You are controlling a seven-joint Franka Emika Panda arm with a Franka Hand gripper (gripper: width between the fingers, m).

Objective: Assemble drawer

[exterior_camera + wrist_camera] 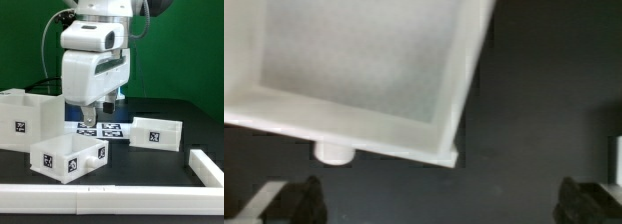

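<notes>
A white robot arm [95, 50] hung over a dark bench [140, 165], its hand [90, 122] pointing straight down. The hand was spread and empty. In the wrist view its two dark fingertips [287, 200] stood well apart, with only bare bench between them.

The drawer lay in three separate white pieces, each marked with black-and-white tags. The box [22, 118], large and open-topped, sat by the bench edge on the exterior view's left. The near tray [66, 158] sat towards the bench edge closest to the exterior camera, just below and in front of the hand, and nothing touched it. Its round knob [102, 150] pointed towards the exterior view's right. The side tray [158, 133] lay well apart from it, towards the bench edge on the exterior view's right.

The marker board [108, 128] lay flat mid-bench behind the hand, between the box and the side tray. A long white bar [100, 198] ran along the closest edge and turned up the edge on the exterior view's right.
</notes>
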